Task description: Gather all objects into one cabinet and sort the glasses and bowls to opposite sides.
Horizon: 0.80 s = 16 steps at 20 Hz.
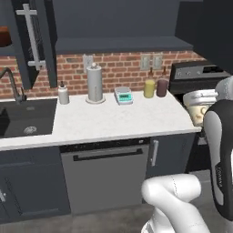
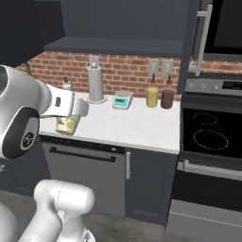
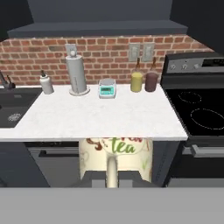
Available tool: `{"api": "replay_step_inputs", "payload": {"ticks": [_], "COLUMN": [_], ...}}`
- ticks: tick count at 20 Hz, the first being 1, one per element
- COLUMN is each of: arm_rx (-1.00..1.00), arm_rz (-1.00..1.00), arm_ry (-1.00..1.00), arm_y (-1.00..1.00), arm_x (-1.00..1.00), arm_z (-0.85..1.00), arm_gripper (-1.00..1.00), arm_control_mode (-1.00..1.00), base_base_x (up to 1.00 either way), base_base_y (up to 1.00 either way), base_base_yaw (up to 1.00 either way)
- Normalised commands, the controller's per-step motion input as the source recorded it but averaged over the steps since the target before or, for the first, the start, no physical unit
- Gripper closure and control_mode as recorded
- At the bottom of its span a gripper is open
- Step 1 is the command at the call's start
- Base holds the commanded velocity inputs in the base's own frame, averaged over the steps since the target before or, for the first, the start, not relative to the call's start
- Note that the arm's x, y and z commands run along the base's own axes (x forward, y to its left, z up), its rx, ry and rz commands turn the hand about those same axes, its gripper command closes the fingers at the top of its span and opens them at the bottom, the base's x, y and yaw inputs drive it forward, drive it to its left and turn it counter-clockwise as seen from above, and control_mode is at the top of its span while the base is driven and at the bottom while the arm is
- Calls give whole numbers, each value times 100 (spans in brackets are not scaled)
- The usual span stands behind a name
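A cream patterned mug (image 3: 116, 158), lettered "tea", is seen low in the foreground, its handle toward the camera. Along the worktop (image 3: 100, 120) rear edge are ranged a soap bottle (image 3: 45, 83), paper-towel holder (image 3: 76, 74), scale (image 3: 106, 88), and yellow canister (image 3: 136, 82) beside maroon canister (image 3: 151, 82).

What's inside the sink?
The sink is a dark basin holding just a round silver drain, seen in the left base view. Its left part runs off the picture, so that bit stays unseen.

Cream mug (image 3: 116, 159) with green "tea" lettering, red-brick wall (image 3: 109, 54), white counter (image 3: 100, 118)
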Motion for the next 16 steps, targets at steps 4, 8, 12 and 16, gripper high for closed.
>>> {"api": "replay_step_inputs", "payload": {"ticks": [4,8,12,16], "arm_rx": [0,0,0,0], "arm_rz": [0,0,0,0], "arm_ry": [0,0,0,0], "arm_y": [0,0,0,0], "arm_x": [0,0,0,0], "arm_z": [0,0,0,0], "arm_gripper": [100,100,100,100], "arm_control_mode": [100,100,100,100], "base_base_x": [-59,-30,-21,-13], "base_base_y": [48,42,26,11], "base_base_yaw": [39,66,76,82]}}
